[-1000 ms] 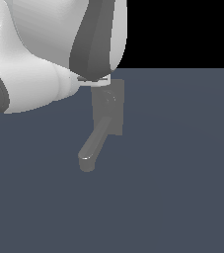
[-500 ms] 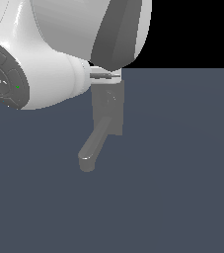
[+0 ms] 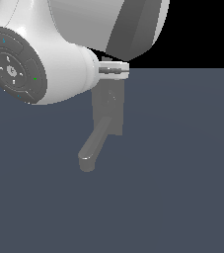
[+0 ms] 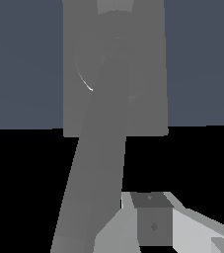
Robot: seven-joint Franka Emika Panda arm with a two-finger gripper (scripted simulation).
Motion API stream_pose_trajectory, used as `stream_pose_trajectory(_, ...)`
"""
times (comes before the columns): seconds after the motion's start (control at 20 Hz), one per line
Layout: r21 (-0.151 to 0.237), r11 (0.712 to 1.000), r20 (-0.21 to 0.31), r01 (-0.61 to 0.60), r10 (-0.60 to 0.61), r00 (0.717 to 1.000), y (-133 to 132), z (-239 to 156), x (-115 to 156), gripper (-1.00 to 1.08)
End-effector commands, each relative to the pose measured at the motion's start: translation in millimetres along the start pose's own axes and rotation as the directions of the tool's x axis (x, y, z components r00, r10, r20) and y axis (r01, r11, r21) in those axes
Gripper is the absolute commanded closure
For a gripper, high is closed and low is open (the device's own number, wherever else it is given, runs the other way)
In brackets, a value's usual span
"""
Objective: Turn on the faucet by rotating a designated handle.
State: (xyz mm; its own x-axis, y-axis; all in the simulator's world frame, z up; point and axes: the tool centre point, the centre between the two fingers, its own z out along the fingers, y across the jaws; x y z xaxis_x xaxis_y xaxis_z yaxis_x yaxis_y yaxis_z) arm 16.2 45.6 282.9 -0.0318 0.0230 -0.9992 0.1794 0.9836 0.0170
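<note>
The matte grey faucet stands on the floor, its base block upright and its thick spout reaching toward the exterior view's lower left. The handle shows only in part in the exterior view. In the wrist view it is the long grey rod running from the round hub on the base block toward the camera. My gripper pokes out sideways just above the block's top, its fingers together. In the wrist view the gripper sits right beside the rod's near end, seemingly touching it.
The glossy white robot arm fills the upper left of the exterior view and hides what lies behind it. The flat grey-blue floor spreads around the faucet, with black background above it.
The arm has swung toward the exterior view's right and looms larger. The fingers have shifted slightly right above the base block. The spout has not moved.
</note>
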Motion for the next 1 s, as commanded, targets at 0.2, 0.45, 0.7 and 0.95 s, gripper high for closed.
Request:
stream_pose_trajectory(0.2, 0.018, 1.0, 0.01, -0.003, 0.003, 1.0, -31.7, 3.8, 0.8, 1.08)
stream_pose_trajectory(0.45, 0.023, 1.0, 0.021, -0.005, 0.004, 1.0, -53.6, 5.7, 0.2, 1.08)
stream_pose_trajectory(0.7, 0.028, 1.0, 0.031, -0.007, 0.006, 0.999, -75.5, 7.5, -0.3, 1.08)
stream_pose_trajectory(0.95, 0.027, 1.0, 0.012, -0.004, 0.004, 1.0, -80.2, 1.1, 12.0, 1.08)
